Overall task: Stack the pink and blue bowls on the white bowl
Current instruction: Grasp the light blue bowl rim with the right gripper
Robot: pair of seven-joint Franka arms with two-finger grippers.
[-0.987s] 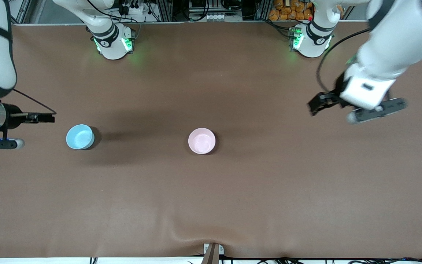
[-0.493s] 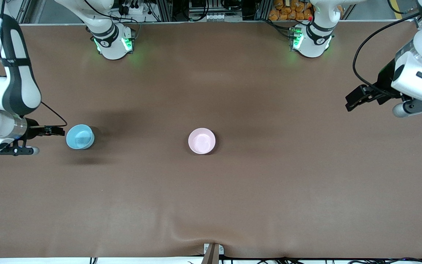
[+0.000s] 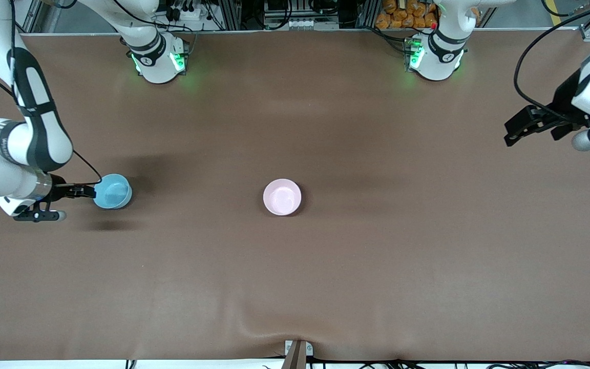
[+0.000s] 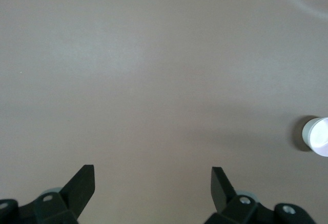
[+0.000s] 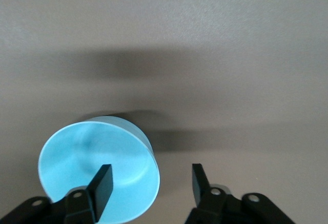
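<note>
The light blue bowl (image 3: 113, 191) stands upright on the brown table toward the right arm's end. My right gripper (image 3: 91, 191) is open at its rim. In the right wrist view the blue bowl (image 5: 97, 167) lies under the right gripper (image 5: 151, 178), with one finger over the bowl's inside and the other outside its wall. The pale pink bowl (image 3: 282, 197) stands upright near the table's middle and shows small in the left wrist view (image 4: 319, 136). My left gripper (image 3: 518, 128) is open and empty over the left arm's end of the table (image 4: 152, 175). The white bowl is out of view.
The brown table cover (image 3: 325, 266) has a raised wrinkle near the front edge at the middle. A small bracket (image 3: 297, 351) sits at that edge. Both arm bases stand along the table's back edge.
My right gripper has come in and down to the blue bowl's rim. My left arm has swung away toward its own end of the table. Neither bowl has moved.
</note>
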